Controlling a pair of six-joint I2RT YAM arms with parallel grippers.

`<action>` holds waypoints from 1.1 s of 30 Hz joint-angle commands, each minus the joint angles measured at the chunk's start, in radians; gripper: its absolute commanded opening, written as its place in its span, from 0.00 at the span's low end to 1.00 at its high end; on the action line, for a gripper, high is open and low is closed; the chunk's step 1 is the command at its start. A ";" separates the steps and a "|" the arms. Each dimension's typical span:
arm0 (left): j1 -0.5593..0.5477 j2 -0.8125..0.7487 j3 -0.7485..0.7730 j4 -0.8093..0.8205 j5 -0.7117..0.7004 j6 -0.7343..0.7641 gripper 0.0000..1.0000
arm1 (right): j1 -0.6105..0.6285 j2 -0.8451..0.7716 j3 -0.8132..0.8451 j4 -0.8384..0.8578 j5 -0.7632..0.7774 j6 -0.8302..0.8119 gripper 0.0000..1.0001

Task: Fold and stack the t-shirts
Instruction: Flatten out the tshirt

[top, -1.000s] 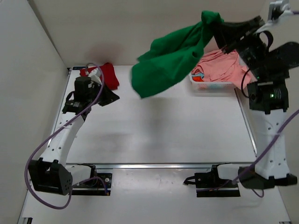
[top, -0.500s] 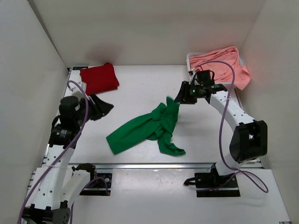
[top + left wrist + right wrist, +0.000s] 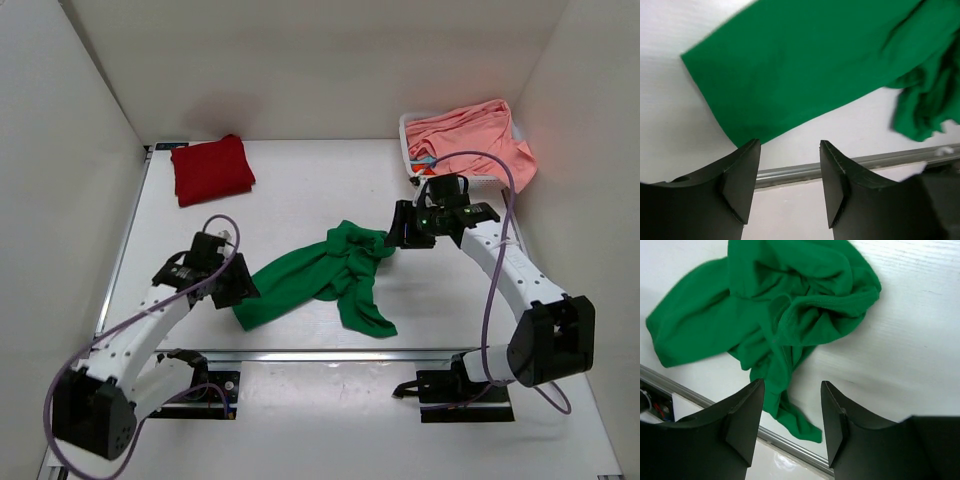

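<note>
Nearest the arm bases, the left hand (image 3: 236, 284) hovers low over the white worktop (image 3: 300, 200), its fingers spread wide and holding nothing. In the left wrist view, the near-left corner of the bright green cloth t-shirt (image 3: 805, 65) lies just ahead of the left hand's open fingers (image 3: 745, 170), with its straight edge crossing the gap between them.

The green t-shirt (image 3: 320, 280) is loose on the middle of the worktop and not yet folded. Its long axis runs diagonally, from that flat corner by the left hand up to a bunched, wrinkled end at the far right. One narrow tail hangs off toward the near edge.

The right hand (image 3: 396, 232) sits just beside the bunched end. It too is open and empty, and its wrist view shows the crumpled folds (image 3: 790, 305) directly beyond the fingertips. Each hand is therefore close to its own end of the shirt, the left at the smoother part. Spreading the shirt flat looks like the next step, and it probably calls for both hands to pinch and pull apart along that diagonal.

Farther back on the left, a dark red cloth t-shirt (image 3: 211, 168) lies folded into a neat square. At the far right, a white plastic lattice basket (image 3: 409, 150) holds a crumpled salmon pink cloth t-shirt (image 3: 470, 140), which spills over its rim.
</note>
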 commanded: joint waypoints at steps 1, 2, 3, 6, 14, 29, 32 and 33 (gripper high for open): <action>-0.038 0.070 -0.016 0.080 -0.056 -0.008 0.63 | 0.043 0.027 0.026 0.019 -0.015 -0.050 0.46; -0.024 0.090 -0.021 0.095 -0.070 -0.012 0.63 | 0.060 0.055 0.050 0.022 -0.018 -0.043 0.46; -0.016 0.105 -0.014 0.095 -0.071 -0.011 0.63 | 0.071 0.073 0.063 0.019 -0.014 -0.052 0.46; 0.031 0.127 -0.001 0.074 -0.148 0.003 0.64 | 0.150 0.145 0.144 0.034 0.000 -0.050 0.46; 0.120 0.087 0.011 0.028 -0.268 0.000 0.70 | 0.296 0.397 0.293 0.066 0.112 -0.038 0.51; 0.128 0.417 0.013 0.270 -0.121 -0.045 0.18 | 0.312 0.722 0.520 0.007 0.105 -0.050 0.21; 0.132 0.460 0.077 0.240 -0.119 -0.023 0.00 | 0.313 0.707 0.563 -0.050 0.132 -0.064 0.00; 0.135 0.463 0.127 0.220 -0.130 -0.019 0.00 | 0.303 0.680 0.586 -0.058 0.134 -0.078 0.00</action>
